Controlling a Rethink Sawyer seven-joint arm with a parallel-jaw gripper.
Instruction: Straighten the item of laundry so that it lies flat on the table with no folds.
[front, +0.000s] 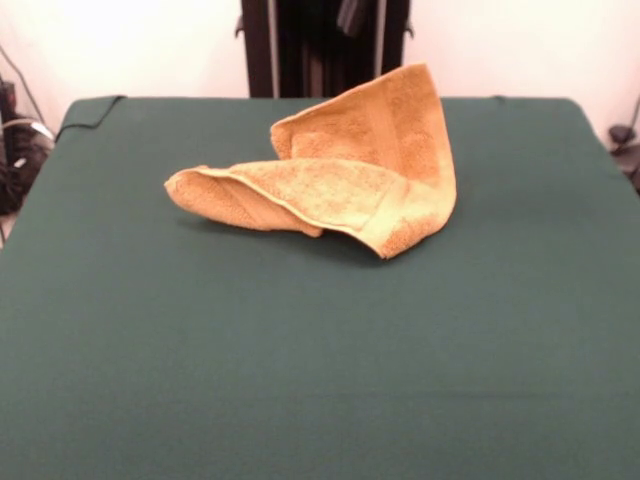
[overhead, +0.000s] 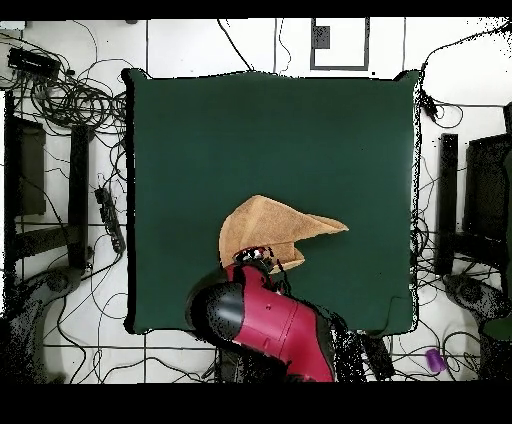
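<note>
While the towel (front: 330, 180) lay crumpled on the table (front: 300, 380), toward the side nearest my pedestal, the straightening was plainly not done. From the front one corner stood up in a peak, and a folded flap was doubled across the lower part, ending in a rolled point off to one side. From overhead the cloth showed as a rough wedge with one long point running out across the green.

My arm (overhead: 265, 325) reached over the table's edge, and my pincer (overhead: 252, 257) sat right at the towel's near edge, over the cloth. Whether its fingers were apart or together, or clamped on any cloth, I could not tell; the wrist hid them from above, and the front view showed only their tips, at its top edge.

I judged the step in hand to be the taking of an edge or corner for an unfolding pull. The next move, as I reckoned it, called for a sure hold on the top layer alone, then a drag outward, away from the heap, so the doubled flap would open rather than the whole bundle slide.
</note>
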